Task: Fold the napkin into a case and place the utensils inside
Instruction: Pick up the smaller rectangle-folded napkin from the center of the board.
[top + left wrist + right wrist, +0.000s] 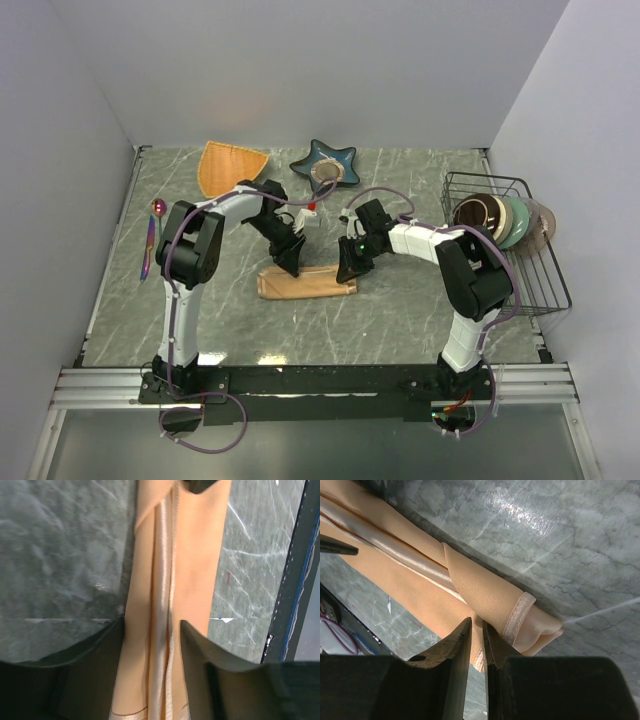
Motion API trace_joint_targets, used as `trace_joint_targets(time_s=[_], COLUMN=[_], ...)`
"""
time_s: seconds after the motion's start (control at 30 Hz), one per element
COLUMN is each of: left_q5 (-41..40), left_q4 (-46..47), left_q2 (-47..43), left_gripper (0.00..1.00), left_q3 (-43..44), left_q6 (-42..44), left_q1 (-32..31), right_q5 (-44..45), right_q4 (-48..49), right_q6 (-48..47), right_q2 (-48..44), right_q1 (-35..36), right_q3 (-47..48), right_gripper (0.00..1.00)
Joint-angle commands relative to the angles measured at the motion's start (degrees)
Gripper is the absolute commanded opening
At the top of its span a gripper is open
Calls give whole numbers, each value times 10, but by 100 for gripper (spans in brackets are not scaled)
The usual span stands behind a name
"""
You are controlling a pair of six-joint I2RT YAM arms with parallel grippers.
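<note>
The peach-orange napkin (310, 284) lies on the table as a long folded strip with a shiny band along it. My left gripper (291, 263) is down over it, a little left of its middle. In the left wrist view the napkin (195, 555) runs lengthwise between that gripper's (152, 635) open jaws. My right gripper (347, 272) is at the strip's right end. In the right wrist view its (477, 625) jaws are nearly together, pinching a layer of the napkin (475, 590) near the hemmed corner. The utensils (151, 245), with the round spoon (158, 207), lie at the far left.
An orange fan-shaped dish (232, 165) and a blue star-shaped dish (325, 163) sit at the back of the table. A black wire rack (540, 270) holding several bowls stands at the right edge. Grey walls close in three sides.
</note>
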Motion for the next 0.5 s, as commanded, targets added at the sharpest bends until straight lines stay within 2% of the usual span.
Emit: trace_joint_targets(time_s=[0.0,0.13,0.33,0.47], left_q5=[11,6,0,-2], left_q4=[-26,-20,13,20], left_q2=[3,-1,-22,-34], left_gripper=[49,38,6,1], left_q3=[-8,-19,-30,-28], left_q6=[56,56,53,59], left_q1=[-6,-5,-6,-6], right_q5=[65,64,42,2], right_q4=[-5,-5,1,-15], right_q6=[-15,-14,-22,-36], right_q2=[22,22,-8,-58], right_q1=[-1,-1,-1,-6], right_q3=[-13,-12,-12,4], right_gripper=[23,23,25,32])
